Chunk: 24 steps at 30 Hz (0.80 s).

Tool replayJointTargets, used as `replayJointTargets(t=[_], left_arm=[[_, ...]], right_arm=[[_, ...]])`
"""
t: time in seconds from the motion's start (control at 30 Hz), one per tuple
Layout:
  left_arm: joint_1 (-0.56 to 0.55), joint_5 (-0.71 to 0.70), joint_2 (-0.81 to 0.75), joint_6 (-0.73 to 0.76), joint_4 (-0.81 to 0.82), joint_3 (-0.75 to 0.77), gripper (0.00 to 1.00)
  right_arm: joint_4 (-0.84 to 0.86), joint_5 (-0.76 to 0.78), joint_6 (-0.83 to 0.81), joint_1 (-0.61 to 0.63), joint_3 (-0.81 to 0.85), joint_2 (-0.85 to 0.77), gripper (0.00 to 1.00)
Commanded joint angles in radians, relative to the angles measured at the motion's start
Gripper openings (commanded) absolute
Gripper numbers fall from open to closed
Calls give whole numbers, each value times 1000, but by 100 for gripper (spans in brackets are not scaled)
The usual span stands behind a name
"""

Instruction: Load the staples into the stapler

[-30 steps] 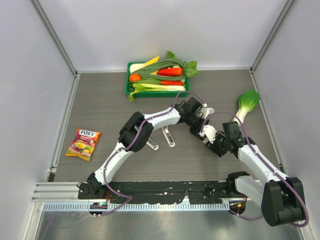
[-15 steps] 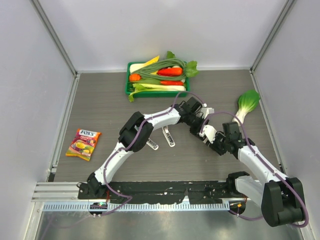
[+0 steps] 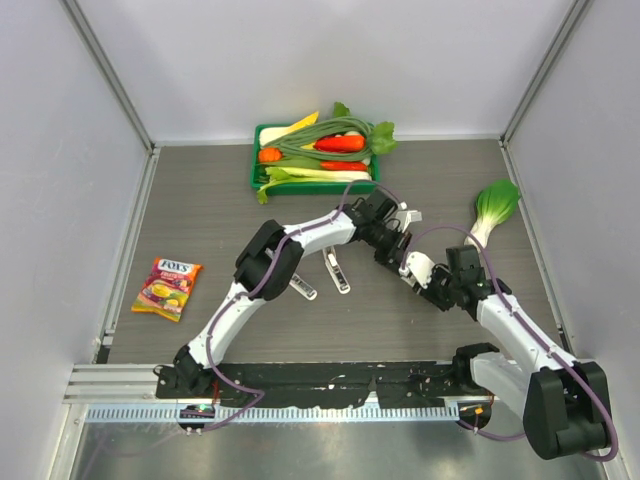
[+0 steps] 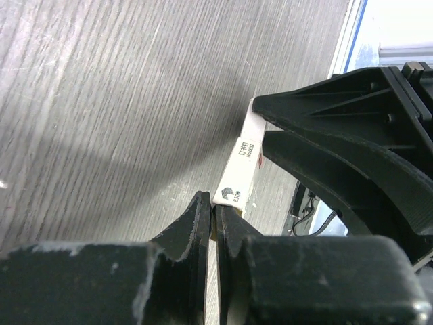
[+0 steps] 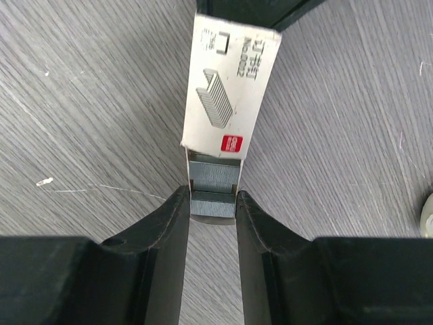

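Staples (image 5: 214, 181) pinched by the right gripper (image 5: 212, 204) should slide straight from the staple box (image 5: 231, 88). The left gripper (image 4: 215, 222), clamping it, must hold steady.

staples box (image 5: 230, 88): white card, matt, printed
staple strip (image 5: 213, 196): grey metal, dull sheen
desk (image 5: 81, 101): grey wood-grain surface, smooth, faint sheen
right hand (image 5: 212, 206): black plastic, matt, scuffed

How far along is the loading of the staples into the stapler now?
Done: the small white cardboard staple box is open. In hand: the left gripper pinches one end, and the right gripper clamps the grey metal staples sticking out. Left: pulling them free and loading the black-and-white stapler, which lies apart.
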Motion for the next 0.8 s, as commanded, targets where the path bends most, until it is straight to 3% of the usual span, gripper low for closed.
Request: replayJointTargets(t=[0.0, 0.23, 0.37, 0.47, 0.5, 0.57, 0.77], left_arm=[[31, 7, -53, -2, 31, -11, 10], [45, 3, -53, -1, 34, -14, 10], [49, -3, -33, 2, 18, 24, 18], [57, -12, -23, 10, 4, 44, 37], [59, -19, -25, 11, 2, 46, 53], [63, -26, -28, 16, -4, 47, 71], [75, -48, -36, 41, -35, 92, 89]], right_arm=[[-52, 27, -35, 0, -1, -31, 34], [-105, 56, -59, 0, 3, -49, 34], [-131, 58, -63, 0, 15, -66, 34], [-152, 48, -65, 0, 26, -83, 34], [-164, 47, -63, -2, 28, -87, 34], [-174, 36, -65, 0, 37, -92, 34], [-183, 7, -59, 0, 61, -80, 34]])
